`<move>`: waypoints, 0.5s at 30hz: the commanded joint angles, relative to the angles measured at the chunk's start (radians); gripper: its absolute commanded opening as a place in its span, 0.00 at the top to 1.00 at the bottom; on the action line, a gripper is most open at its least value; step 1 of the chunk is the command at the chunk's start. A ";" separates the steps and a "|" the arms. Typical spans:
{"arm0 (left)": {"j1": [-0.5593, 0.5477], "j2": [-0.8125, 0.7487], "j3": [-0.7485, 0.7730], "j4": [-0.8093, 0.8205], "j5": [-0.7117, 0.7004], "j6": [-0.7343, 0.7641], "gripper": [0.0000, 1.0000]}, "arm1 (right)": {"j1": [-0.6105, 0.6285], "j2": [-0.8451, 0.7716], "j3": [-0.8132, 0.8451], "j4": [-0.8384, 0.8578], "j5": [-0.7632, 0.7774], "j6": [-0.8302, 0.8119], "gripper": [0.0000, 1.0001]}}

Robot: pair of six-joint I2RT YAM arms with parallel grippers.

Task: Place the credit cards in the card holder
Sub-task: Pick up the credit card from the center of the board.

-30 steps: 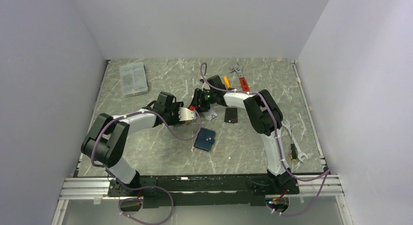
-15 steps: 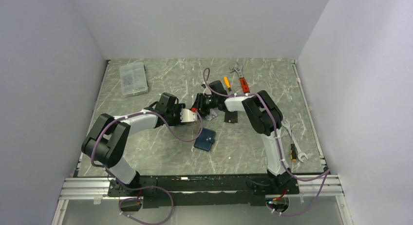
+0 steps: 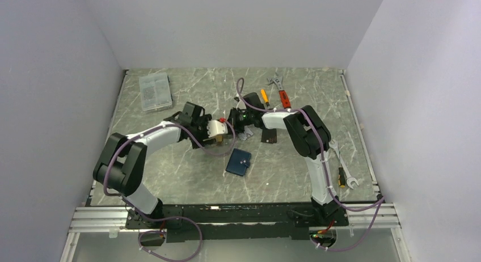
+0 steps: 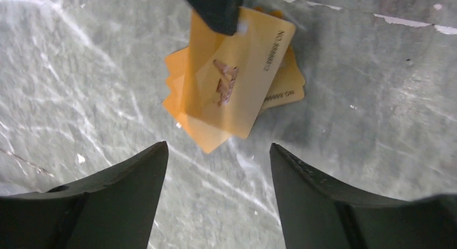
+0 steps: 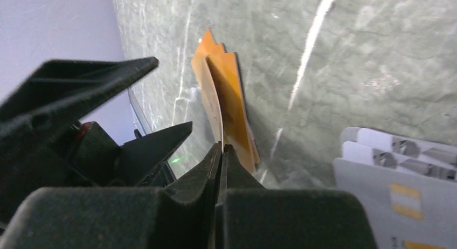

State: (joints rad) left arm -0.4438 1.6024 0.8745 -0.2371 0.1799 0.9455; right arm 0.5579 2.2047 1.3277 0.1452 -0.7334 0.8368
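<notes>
One orange card (image 4: pixel 237 71) pinched by right tool (image 5: pixel 221 148), upper centre; left tool (image 4: pixel 216 158) spread; three silvery cards (image 5: pixel 399 176) lower right.

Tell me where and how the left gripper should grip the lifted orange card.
Probably its free edge, opposite the end the right gripper pinches. The lifted orange card stands tilted off the other orange cards, so the open left gripper can come from its own side, one finger on each face.
</notes>
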 commanded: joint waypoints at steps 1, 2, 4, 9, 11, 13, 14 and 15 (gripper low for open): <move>0.092 -0.098 0.153 -0.226 0.168 -0.092 0.22 | 0.005 -0.097 0.067 -0.095 0.028 -0.102 1.00; 0.111 -0.105 0.180 -0.259 0.199 -0.099 0.20 | 0.003 -0.102 0.071 -0.110 0.028 -0.116 1.00; 0.135 -0.113 0.221 -0.314 0.245 -0.102 0.19 | 0.004 -0.115 0.064 -0.117 0.023 -0.139 1.00; 0.148 -0.107 0.268 -0.386 0.342 -0.126 0.18 | 0.009 -0.154 0.040 -0.112 0.007 -0.189 1.00; 0.148 -0.099 0.292 -0.406 0.376 -0.131 0.18 | 0.012 -0.175 0.037 -0.120 0.002 -0.214 1.00; 0.149 -0.084 0.320 -0.441 0.411 -0.124 0.17 | 0.014 -0.191 0.046 -0.134 -0.023 -0.241 1.00; 0.148 -0.077 0.334 -0.456 0.425 -0.122 0.16 | 0.015 -0.199 0.055 -0.140 -0.046 -0.261 1.00; 0.151 -0.072 0.347 -0.474 0.443 -0.111 0.05 | 0.019 -0.209 0.066 -0.180 -0.062 -0.289 1.00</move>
State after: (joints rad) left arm -0.2928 1.5082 1.1435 -0.6090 0.4900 0.8349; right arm 0.5644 2.0823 1.3609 0.0212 -0.7322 0.6521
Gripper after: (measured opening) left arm 0.832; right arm 0.009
